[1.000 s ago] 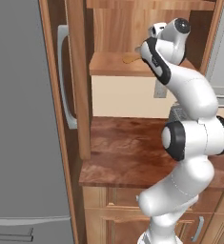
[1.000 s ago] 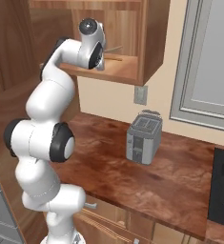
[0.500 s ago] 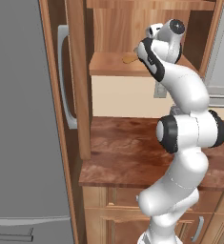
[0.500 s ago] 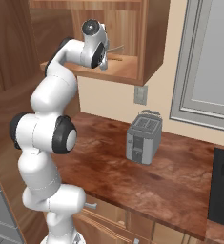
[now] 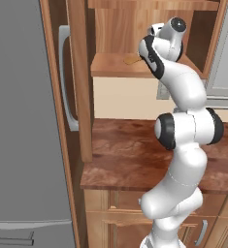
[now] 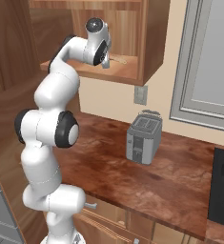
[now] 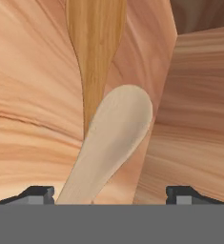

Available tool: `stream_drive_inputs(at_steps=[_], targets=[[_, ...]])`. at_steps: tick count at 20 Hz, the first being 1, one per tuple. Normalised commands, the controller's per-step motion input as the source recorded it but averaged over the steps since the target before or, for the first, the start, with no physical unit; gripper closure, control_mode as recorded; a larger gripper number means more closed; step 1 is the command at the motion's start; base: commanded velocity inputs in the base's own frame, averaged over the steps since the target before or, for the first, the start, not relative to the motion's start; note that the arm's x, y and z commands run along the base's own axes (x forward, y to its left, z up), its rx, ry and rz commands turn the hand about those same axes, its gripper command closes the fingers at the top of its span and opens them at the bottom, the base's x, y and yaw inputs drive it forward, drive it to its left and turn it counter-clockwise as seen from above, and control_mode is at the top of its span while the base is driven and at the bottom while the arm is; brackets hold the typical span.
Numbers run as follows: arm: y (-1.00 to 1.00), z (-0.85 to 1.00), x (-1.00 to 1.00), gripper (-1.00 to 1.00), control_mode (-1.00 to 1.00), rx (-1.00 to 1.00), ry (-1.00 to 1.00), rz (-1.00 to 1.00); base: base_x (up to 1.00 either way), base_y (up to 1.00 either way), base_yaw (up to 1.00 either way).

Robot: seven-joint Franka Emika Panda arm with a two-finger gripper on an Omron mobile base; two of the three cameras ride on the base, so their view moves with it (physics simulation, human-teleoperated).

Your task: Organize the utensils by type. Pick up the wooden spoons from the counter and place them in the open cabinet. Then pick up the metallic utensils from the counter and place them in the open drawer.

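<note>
End effector (image 7: 111, 193), fingers spread wide, over the pale beige spoon (image 7: 111, 147) overlapping the orange-brown spoon (image 7: 95, 45) on the cabinet shelf (image 7: 27, 95), frame centre.

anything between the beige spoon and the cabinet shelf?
The orange-brown spoon's narrow end. The beige spoon lies between the gripper's spread fingertips, over the cabinet shelf. The orange-brown spoon sits just beyond it, and their ends overlap.

pale beige spoon (image 7: 111, 143) | orange-brown spoon (image 7: 95, 43) | cabinet (image 7: 32, 95) light streaked wood | counter (image 5: 130, 155) reddish-brown swirl
</note>
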Motion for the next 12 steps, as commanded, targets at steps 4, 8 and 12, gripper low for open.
stream_drive_inputs(at_steps=[4,8,12], targets=[[-0.01,-0.13,-0.02,-1.0,-1.0,0.0,0.0,0.0,0.0,0.0,0.0],[0.0,-0.01,-0.02,-1.0,-1.0,0.0,0.0,0.0,0.0,0.0,0.0],[0.0,0.0,-0.2,-1.0,-1.0,0.0,-0.02,0.0,0.0,0.0,0.0]])
